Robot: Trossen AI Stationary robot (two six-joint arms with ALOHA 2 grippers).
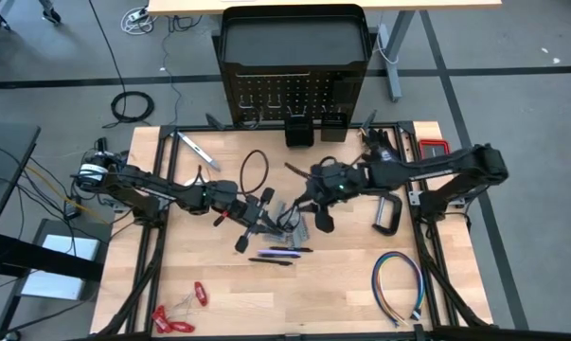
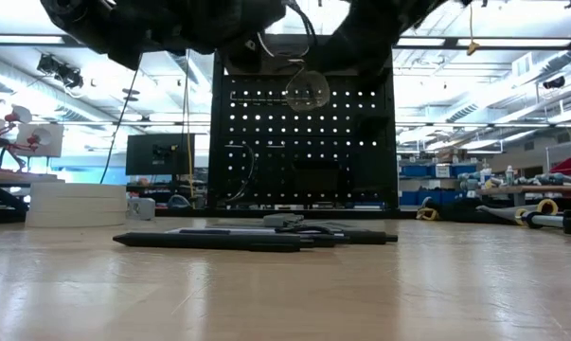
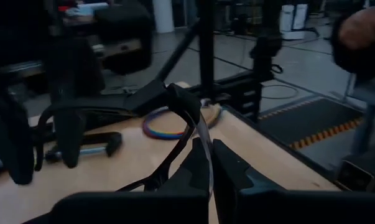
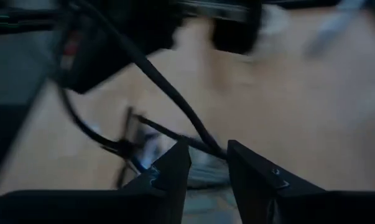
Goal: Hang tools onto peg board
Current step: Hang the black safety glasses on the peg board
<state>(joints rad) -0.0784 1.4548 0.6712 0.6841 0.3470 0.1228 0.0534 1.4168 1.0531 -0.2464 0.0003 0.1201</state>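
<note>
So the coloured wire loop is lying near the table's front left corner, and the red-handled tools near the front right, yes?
Not quite: you have the sides swapped. The high view shows the coloured wire loop near the table's front right corner, and the red-handled tools near the front left. Both lie flat on the wood, away from either pincer.

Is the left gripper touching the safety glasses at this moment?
Touching. The left wrist view shows the left gripper with its fingers pressed together on the clear safety glasses with a black frame.
</note>
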